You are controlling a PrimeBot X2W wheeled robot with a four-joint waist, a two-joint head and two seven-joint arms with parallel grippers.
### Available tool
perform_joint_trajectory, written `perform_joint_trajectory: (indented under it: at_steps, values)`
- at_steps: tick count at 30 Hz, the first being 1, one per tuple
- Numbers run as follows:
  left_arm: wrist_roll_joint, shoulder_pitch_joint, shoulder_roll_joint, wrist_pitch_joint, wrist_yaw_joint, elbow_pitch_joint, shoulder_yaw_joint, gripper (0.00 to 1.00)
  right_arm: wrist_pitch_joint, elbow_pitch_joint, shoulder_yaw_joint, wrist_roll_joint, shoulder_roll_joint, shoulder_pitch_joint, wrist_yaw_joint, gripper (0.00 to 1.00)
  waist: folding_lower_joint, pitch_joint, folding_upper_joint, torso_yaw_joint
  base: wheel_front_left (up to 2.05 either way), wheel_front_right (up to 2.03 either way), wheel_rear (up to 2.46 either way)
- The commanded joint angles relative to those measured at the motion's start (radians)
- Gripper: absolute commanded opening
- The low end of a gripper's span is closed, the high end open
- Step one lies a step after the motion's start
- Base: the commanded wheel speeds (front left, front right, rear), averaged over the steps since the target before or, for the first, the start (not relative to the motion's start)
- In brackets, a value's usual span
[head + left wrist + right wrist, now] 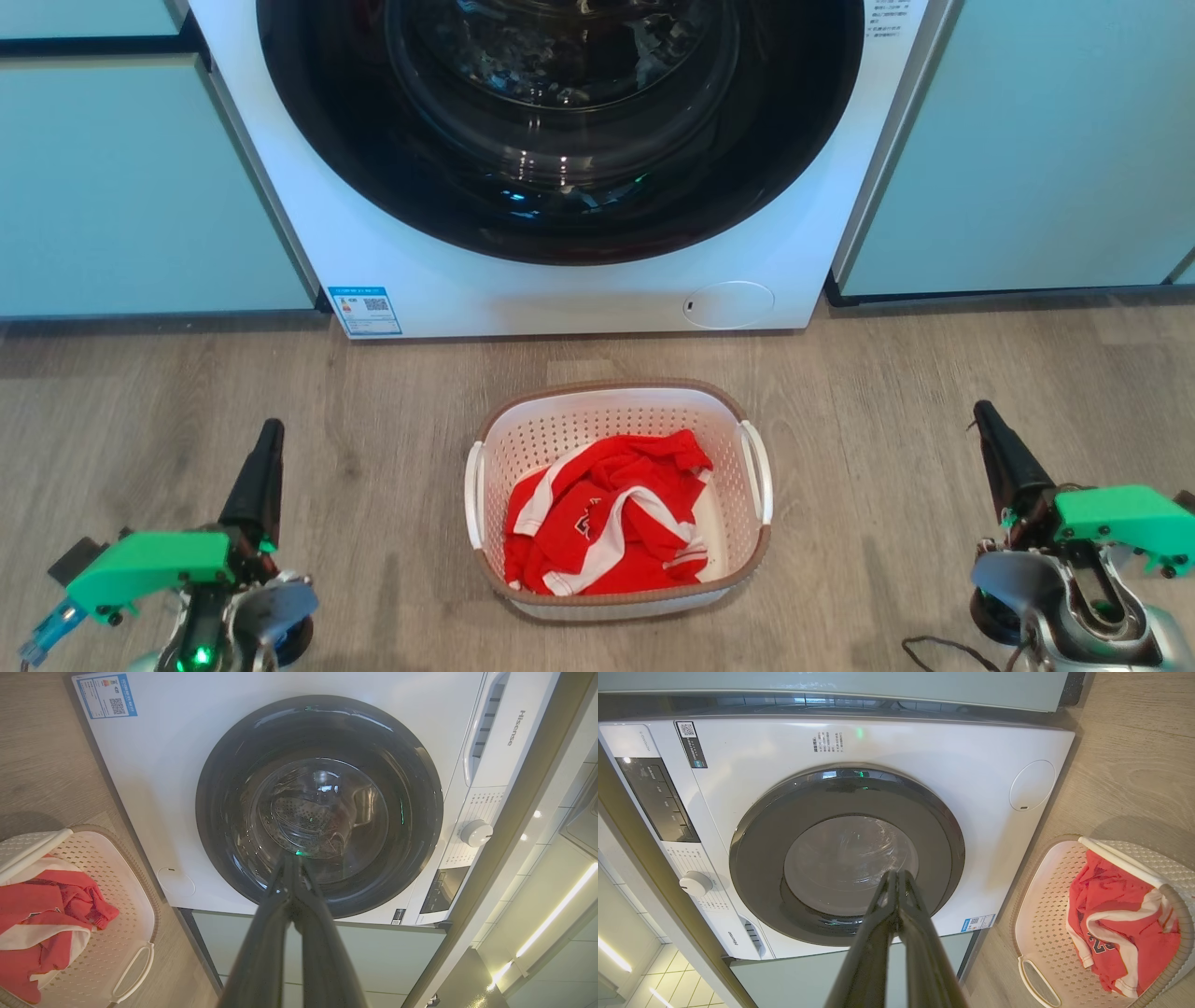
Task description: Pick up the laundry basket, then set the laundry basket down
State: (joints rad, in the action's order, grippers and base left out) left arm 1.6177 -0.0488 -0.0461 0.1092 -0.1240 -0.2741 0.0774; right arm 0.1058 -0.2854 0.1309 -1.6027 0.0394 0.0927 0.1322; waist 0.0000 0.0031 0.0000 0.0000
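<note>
Nearest the lens, the left claw [271,431] and the right claw [983,415] are held well above the floor [373,420], one well off to each side of the basket [607,420]. Each claw has its two dark fingers pressed together to a narrow point. Neither holds or touches anything.

The basket stands upright on the floor, midway between the claws and apart from both. A brown band runs round its rim. One white handle [473,495] faces the left claw and the other handle [761,471] faces the right claw. A crumpled red-and-white shirt [607,513] lies inside, heaped toward the basket's near wall.

Straight behind the basket, near it but not touching, stands a white washer [448,280] with a round dark door [560,140], which is closed. Behind and left of the basket, a blue label [365,311] sits on the washer's lower corner. Behind and right of it is a round flap [728,303]. Farther out from the basket, pale green cabinets [121,187] flank the washer on both sides.

In both wrist views the shut fingertips point at the door, with the basket at the frame's edge.
</note>
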Motion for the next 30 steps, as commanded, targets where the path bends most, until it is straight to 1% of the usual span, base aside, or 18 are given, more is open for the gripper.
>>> perform_joint_trajectory:
  at_steps: [1,16,17,19,30]
  values:
    - [-0.010,-0.059,-0.004,0.005,-0.007,0.029,0.038,0.00,0.007,0.041,-0.017,-0.006,0.011,0.015,-0.002,0.00,0.0000,0.000,0.0000,0.000,0.00,0.00,0.00]
    - [-0.010,-0.059,-0.004,0.005,-0.007,0.029,0.038,0.00,0.007,0.041,-0.017,-0.006,0.011,0.015,-0.002,0.00,0.0000,0.000,0.0000,0.000,0.00,0.00,0.00]
    - [0.000,0.001,0.000,0.000,0.001,-0.004,-0.001,1.00,0.000,-0.003,-0.001,0.000,0.000,0.000,0.000,1.00,0.0000,0.000,0.0000,0.000,0.00,0.00,0.00]
    - [-0.001,0.007,0.000,-0.001,0.001,-0.017,-0.003,1.00,-0.002,-0.020,-0.002,0.001,-0.001,-0.001,0.000,1.00,0.0000,0.000,0.0000,0.000,0.00,0.00,0.00]
    - [-0.009,-0.009,0.000,-0.023,0.000,-0.009,-0.016,1.00,-0.029,-0.004,-0.011,0.030,0.003,0.002,0.000,1.00,0.0000,-0.001,0.0000,0.001,0.00,0.00,0.00]
